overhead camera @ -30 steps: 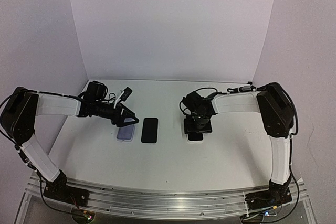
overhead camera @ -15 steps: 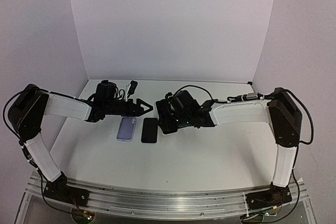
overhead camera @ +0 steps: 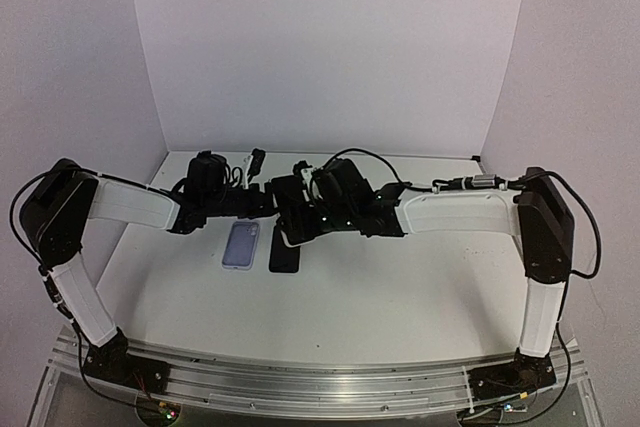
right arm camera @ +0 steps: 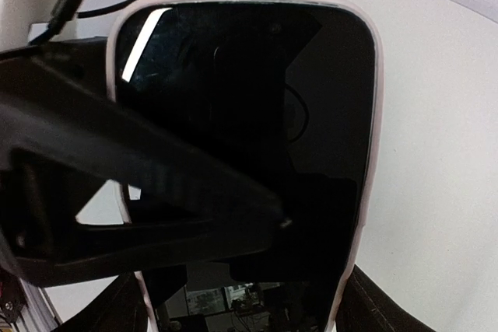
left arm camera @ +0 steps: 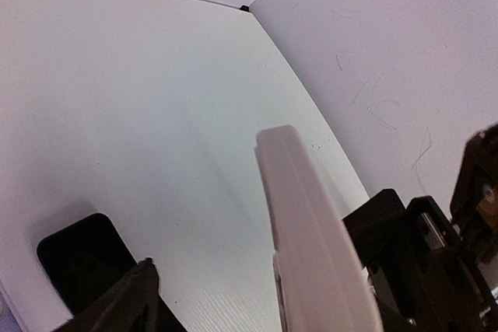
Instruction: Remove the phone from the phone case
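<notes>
Now empty lilac phone case and black phone are lying on table, under the meeting arms. Phone is sitting in its white case, midair, right gripper pinching it. Left gripper finger is crossing the screen; can't tell its jaws. Right arm has been carrying the case leftward from the right side.

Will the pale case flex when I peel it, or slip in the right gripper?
The phone case is a thin rim around the phone, so it likely flexes. Its smooth side may slip in the right gripper.
</notes>
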Robot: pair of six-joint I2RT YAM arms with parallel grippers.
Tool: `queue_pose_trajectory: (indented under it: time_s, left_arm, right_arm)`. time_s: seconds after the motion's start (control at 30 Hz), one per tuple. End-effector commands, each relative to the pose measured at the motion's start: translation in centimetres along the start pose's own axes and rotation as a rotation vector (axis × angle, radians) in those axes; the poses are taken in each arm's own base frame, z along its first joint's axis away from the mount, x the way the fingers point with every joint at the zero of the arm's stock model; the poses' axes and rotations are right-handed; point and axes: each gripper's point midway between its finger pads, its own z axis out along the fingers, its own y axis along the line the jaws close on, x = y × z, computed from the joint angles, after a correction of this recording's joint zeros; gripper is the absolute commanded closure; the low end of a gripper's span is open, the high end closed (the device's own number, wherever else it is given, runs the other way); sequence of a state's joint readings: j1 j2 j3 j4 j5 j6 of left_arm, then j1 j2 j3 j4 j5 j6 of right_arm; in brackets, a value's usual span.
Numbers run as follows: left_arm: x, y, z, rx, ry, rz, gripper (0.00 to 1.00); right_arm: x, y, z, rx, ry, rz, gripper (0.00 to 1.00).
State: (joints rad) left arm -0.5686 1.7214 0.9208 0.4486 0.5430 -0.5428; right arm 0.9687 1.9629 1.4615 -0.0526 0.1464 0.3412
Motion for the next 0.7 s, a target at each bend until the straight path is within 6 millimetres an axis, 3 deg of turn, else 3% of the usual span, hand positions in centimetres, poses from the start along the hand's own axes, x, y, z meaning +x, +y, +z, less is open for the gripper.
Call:
queue_pose_trajectory:
  time_s: [0.0,0.1,0.23,0.33,0.4,0.43,0.57,0.67]
  left_arm:
    - [-2.5,-1.1,0.3,0.028,-0.068,0.010,0.63]
    - [-2.6,-1.6,0.1,0.046,-0.065,0.003,0.97]
    - [-2.5,-2.4,-0.4,0.077,-0.048,0.042,1.00]
    - [-2.9,-3.3,-1.5,0.115,-0.060,0.212,1.00]
    - [-3.4,-4.7,-2.7,0.140,-0.108,0.512,1.00]
    - [-3.5,-5.5,-3.4,0.150,-0.140,0.688,1.00]
    - [-0.9,-7.9,-6.3,0.192,-0.300,1.539,1.00]
    - [2.3,-7.2,-7.2,0.124,-0.449,2.163,1.00]
  right_arm:
    - [-5.5,3.9,-2.5,-0.142,-0.145,-0.037,0.61]
    - [-5.1,3.8,-2.7,-0.144,-0.136,-0.043,0.59]
    - [-4.6,3.1,-3.5,-0.156,-0.118,-0.043,0.46]
    - [-4.2,2.2,-5.0,-0.237,-0.071,-0.018,0.21]
    - [-4.3,1.2,-6.7,-0.294,-0.053,0.026,0.05]
    - [-4.1,0.4,-7.4,-0.314,-0.031,0.058,0.02]
    - [-4.2,-2.9,-9.8,-0.331,-0.008,0.183,0.02]
    - [-4.5,-3.4,-9.9,-0.339,-0.001,0.249,0.02]
